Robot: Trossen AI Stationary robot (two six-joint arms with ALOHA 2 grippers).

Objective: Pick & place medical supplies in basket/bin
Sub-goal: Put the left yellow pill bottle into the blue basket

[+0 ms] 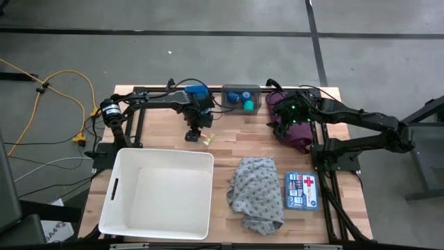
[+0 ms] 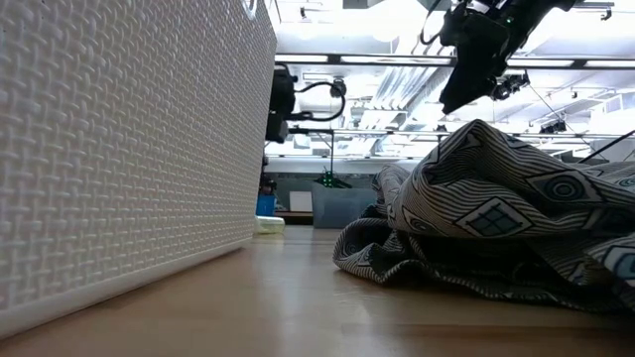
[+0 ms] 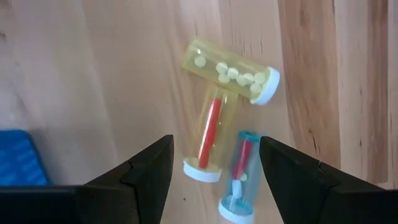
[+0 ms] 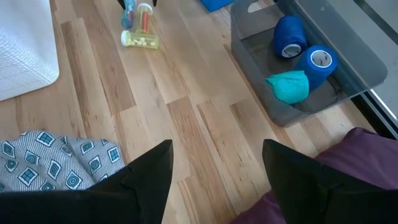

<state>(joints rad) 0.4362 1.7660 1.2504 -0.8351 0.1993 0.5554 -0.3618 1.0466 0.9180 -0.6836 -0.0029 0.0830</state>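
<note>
Three small vials lie on their sides on the wood: a yellow one with pills (image 3: pixel 230 71), a yellow one with a red insert (image 3: pixel 208 140) and a bluish one (image 3: pixel 239 177). My left gripper (image 3: pixel 214 168) hovers open above them (image 1: pixel 206 139), touching none. My right gripper (image 4: pixel 216 174) is open at the table's far right, above bare wood beside the maroon cloth (image 4: pixel 348 162) (image 1: pixel 300 137). Blue and green tape rolls (image 4: pixel 298 59) sit in the small grey bin (image 1: pixel 241 98). The grey patterned cloth (image 1: pixel 257 193) lies crumpled on the table. The white tub (image 1: pixel 156 191) stands near left.
A small blue bin (image 1: pixel 196 92) stands at the far edge, left of the grey bin. A first-aid kit (image 1: pixel 300 189) lies right of the patterned cloth. Black frame rails lie flat along both table sides. Bare wood (image 1: pixel 243 135) lies between the vials and the maroon cloth.
</note>
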